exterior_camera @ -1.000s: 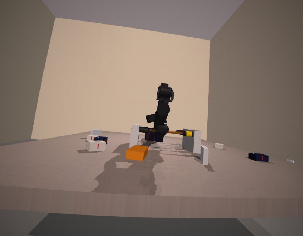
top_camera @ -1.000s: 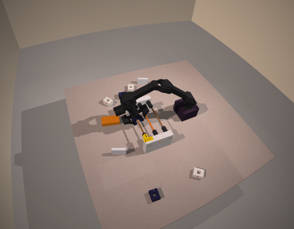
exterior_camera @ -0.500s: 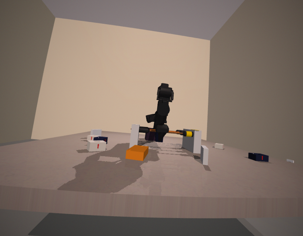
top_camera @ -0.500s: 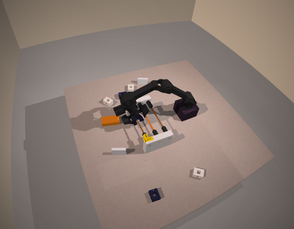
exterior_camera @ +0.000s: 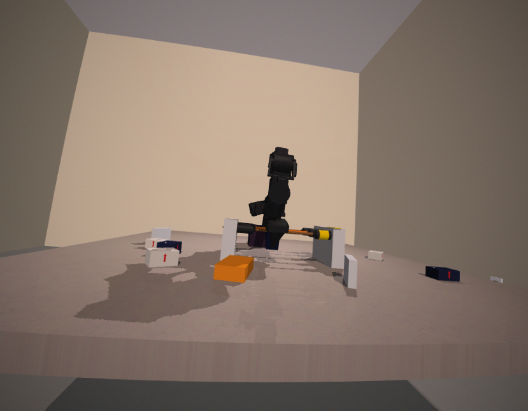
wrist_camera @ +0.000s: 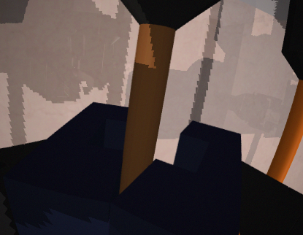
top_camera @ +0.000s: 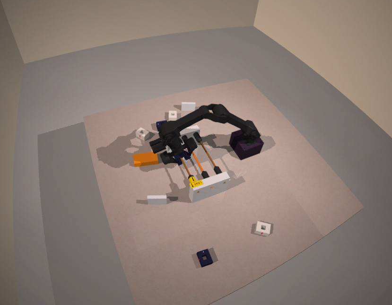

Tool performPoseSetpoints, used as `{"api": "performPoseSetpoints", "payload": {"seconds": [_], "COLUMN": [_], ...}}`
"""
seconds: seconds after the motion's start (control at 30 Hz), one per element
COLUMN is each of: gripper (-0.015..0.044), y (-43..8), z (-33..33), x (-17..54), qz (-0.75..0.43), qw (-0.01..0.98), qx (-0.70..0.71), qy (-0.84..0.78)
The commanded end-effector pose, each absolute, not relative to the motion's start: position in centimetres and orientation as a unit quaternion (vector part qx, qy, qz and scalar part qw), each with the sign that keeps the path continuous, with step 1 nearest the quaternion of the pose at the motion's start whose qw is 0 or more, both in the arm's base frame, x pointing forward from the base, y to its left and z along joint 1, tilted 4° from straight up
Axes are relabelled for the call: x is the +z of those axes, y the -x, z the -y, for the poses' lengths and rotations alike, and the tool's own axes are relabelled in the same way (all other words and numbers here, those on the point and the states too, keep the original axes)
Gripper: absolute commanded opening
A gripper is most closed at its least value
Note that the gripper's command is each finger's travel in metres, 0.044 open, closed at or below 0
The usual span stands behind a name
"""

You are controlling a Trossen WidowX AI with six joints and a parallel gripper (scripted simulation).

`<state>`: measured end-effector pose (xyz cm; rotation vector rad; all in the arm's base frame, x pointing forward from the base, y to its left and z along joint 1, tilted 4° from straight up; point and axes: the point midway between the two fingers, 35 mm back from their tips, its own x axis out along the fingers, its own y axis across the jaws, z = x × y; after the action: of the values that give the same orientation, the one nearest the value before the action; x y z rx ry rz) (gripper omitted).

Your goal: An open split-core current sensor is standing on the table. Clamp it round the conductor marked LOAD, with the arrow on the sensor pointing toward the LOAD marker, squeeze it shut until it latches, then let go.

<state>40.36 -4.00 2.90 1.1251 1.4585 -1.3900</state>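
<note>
The dark blue split-core sensor is up at conductor height, its two halves spread apart. My gripper is shut on it, a black finger against each outer side. The brown LOAD conductor runs between the halves in the wrist view; the ends of the halves stand apart, with a gap beside the conductor. The yellow LOAD marker is at the conductor's near end in the top view; its yellow sleeve shows in the exterior view. The sensor's arrow cannot be seen.
An orange conductor and another brown one run alongside, between white end blocks. An orange block lies beside the gripper. White and dark blue closed sensors and white upright plates stand around.
</note>
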Motion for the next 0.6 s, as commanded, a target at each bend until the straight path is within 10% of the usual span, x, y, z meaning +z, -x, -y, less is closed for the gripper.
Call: {"api": "performPoseSetpoints", "payload": {"seconds": [0.0, 0.17, 0.57], "gripper": [0.0318, 0.0285, 0.0000], "y": [-40.36, -40.36, -40.36], "z": [3.99, 3.99, 3.99], "x": [2.90, 2.90, 2.90], "qz": [-0.578, -0.578, -0.578], "qw": [0.405, 0.405, 0.405], "qx": [-0.551, -0.551, -0.551], "qy": [-0.446, -0.446, -0.446]}}
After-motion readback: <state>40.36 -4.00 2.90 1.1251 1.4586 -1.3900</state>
